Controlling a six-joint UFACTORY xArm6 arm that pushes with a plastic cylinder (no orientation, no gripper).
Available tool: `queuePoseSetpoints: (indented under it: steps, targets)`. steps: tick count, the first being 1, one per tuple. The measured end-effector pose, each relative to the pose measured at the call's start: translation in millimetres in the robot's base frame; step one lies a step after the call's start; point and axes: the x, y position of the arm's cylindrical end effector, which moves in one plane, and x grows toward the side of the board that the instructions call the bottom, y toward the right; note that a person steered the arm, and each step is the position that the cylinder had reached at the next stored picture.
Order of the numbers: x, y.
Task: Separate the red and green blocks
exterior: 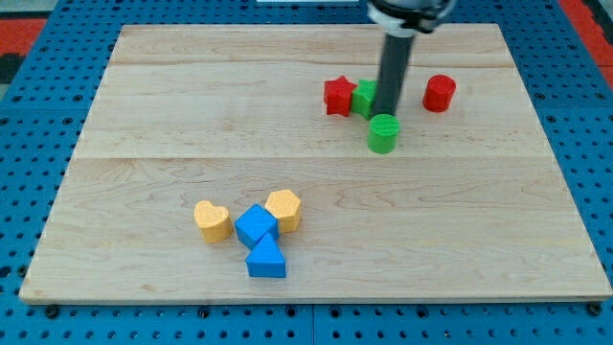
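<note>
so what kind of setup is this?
Likely a lab tabletop pushing rig: a pale wooden board on a blue perforated base plate, small coloured plastic blocks like the red cylinder, and my tip beside the green cylinder.

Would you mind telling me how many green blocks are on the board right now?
2. A green cylinder sits just below my tip; another green block, partly hidden by the rod, touches the red star on its right. None appear hidden.
</note>
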Motion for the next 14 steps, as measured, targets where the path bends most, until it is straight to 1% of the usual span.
queuePoseSetpoints:
  steps: [1, 2, 3, 4, 5, 6, 8, 9, 10, 11, 12, 13, 14]
  targets:
    - [-31.7, -57.5]
    - [-37.2, -92.3]
    - [-72.7, -121.1]
    - [-54.8, -123.7]
    - [-20.9, -113.0]
    - [-10.3, -86.8]
    - [-30.6, -16.5]
    - [-52.6, 8.1]
    - [-25.0, 20.3]
    - [-3.6, 56.5]
    - [-3.2, 91.0]
    - [-20.4, 94.3]
    - [17.1, 94.3]
